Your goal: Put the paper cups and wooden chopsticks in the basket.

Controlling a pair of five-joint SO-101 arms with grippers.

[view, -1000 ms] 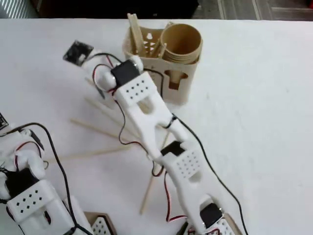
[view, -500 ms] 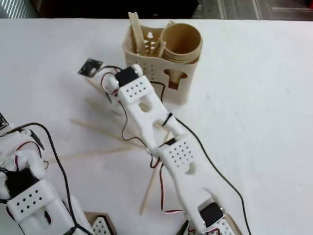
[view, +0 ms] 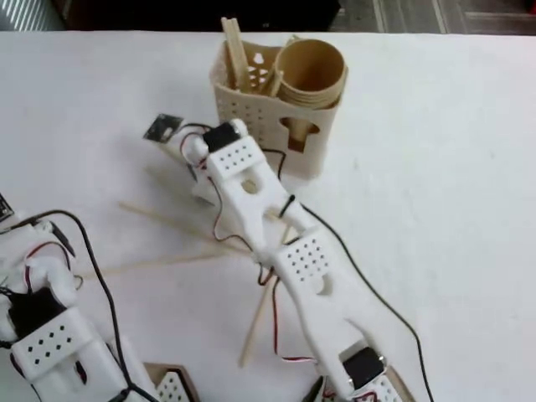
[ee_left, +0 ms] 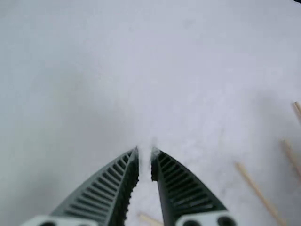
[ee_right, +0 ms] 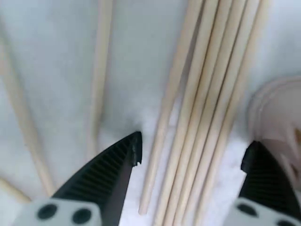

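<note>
The pale perforated basket [view: 251, 113] stands at the back centre, holding stacked paper cups [view: 311, 71] and a few upright wooden chopsticks [view: 234, 54]. My right arm [view: 247, 172] stretches from the front to the basket's left side. Its gripper [ee_right: 193, 148] is open just above the white table, with several chopsticks [ee_right: 207, 103] lying side by side between its fingers. Loose chopsticks [view: 167, 222] also lie crossed on the table. My left gripper [ee_left: 145, 157] is shut on nothing, over bare table at the front left.
A chopstick [view: 255, 327] lies beside the right arm's base and another chopstick [view: 151, 265] points toward the left arm [view: 46, 335]. The basket's foot [ee_right: 277, 122] is close beside one right finger. There is free table to the right of the basket.
The right arm's wrist has drawn back from the far left toward the basket's left side and dropped lower over the chopsticks. The left arm has not moved.
</note>
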